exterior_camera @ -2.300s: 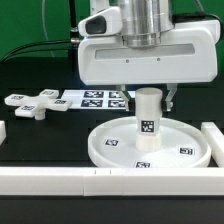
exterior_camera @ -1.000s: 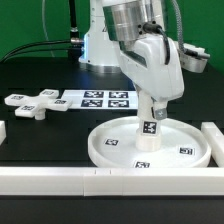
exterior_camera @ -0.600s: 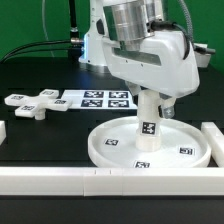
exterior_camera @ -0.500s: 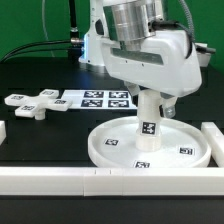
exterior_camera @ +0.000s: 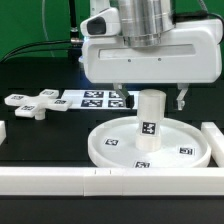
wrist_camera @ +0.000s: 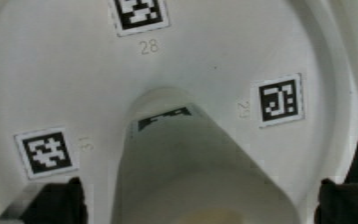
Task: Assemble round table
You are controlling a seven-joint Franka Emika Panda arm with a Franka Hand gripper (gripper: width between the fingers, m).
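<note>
Closest in, a long white bar (exterior_camera: 60, 181) lies flat along the near edge of the black table (exterior_camera: 40, 145). A second bar (exterior_camera: 213, 140) runs back along the edge on the exterior view's right, and there's a short stub of one (exterior_camera: 3, 130) at the edge on the exterior view's left.

Just behind the front bar sits the round disc (exterior_camera: 110, 148), rim up and flat on the table, toward the near corner on the exterior view's right. The stubby post (exterior_camera: 149, 122) stands upright in the middle of it, with a tag facing the camera.

The gripper (exterior_camera: 150, 103) hangs straight over the post, spread wide. There's one finger (exterior_camera: 118, 98) on each side of the post's top, with a clear gap on both sides, so it's got hold of nothing. The wrist view agrees: it looks down the post onto the disc floor with its tags, and the dark fingertips (wrist_camera: 55, 200) stand off to either side, not touching anything.

Further back, around mid-table, the marker board (exterior_camera: 100, 99) lies flat. The small cross-shaped piece (exterior_camera: 33, 104) lies right next to it on the exterior view's left. Can't tell if those two actually touch.
</note>
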